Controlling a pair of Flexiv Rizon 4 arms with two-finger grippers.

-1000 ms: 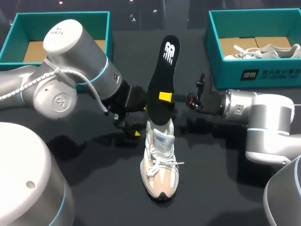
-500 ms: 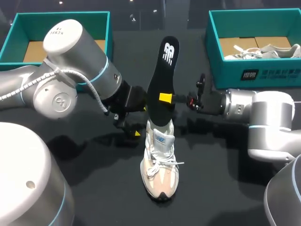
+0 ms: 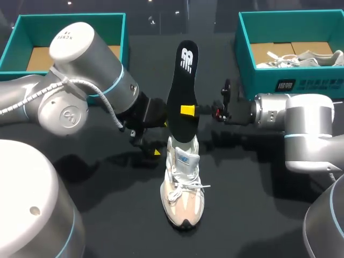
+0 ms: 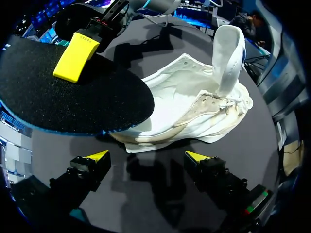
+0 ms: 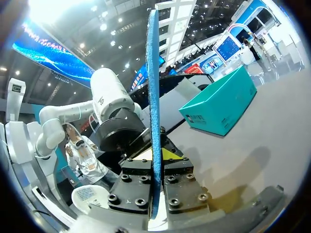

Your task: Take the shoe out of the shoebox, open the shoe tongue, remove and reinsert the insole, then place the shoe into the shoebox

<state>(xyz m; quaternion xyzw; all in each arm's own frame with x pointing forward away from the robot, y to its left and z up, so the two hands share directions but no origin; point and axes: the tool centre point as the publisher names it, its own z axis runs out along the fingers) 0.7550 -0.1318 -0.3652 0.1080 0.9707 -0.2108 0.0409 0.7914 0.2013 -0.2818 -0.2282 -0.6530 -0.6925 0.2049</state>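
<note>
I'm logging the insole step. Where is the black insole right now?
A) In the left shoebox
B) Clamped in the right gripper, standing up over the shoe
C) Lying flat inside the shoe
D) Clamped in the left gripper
B: the right gripper is shut on the insole, which stands on end above the heel of the shoe; the left gripper is open and empty.

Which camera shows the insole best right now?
The head view: the whole black insole stands upright above the shoe, pinched by the right gripper. The left wrist view shows only its rounded end; the right wrist view, just its blue edge.
</note>
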